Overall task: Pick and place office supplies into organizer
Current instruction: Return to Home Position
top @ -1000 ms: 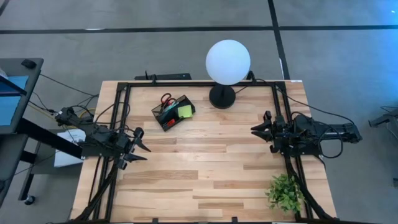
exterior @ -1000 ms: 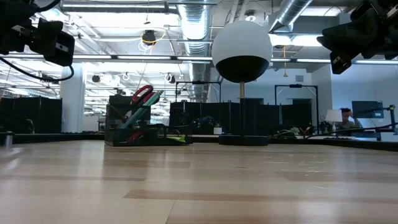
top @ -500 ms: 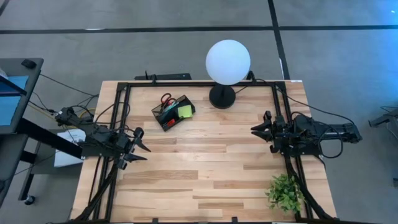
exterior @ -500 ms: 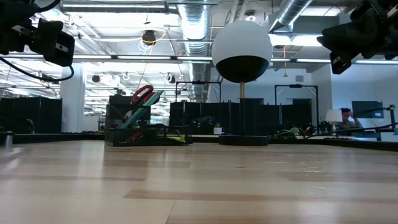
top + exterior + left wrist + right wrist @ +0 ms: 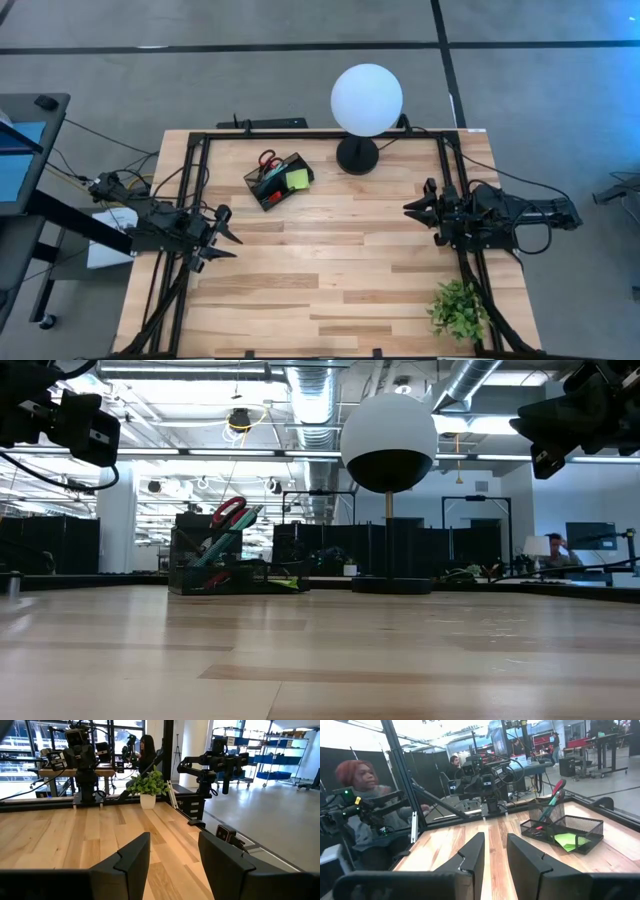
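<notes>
Well, left hand and right hand, both spread and empty, should retract smoothly, well clear of the organizer.

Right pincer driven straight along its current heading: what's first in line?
Ahead of the right pincer lies only bare table; the organizer sits off its line. First contact is probably the left pincer opposite, depth unclear.
</notes>
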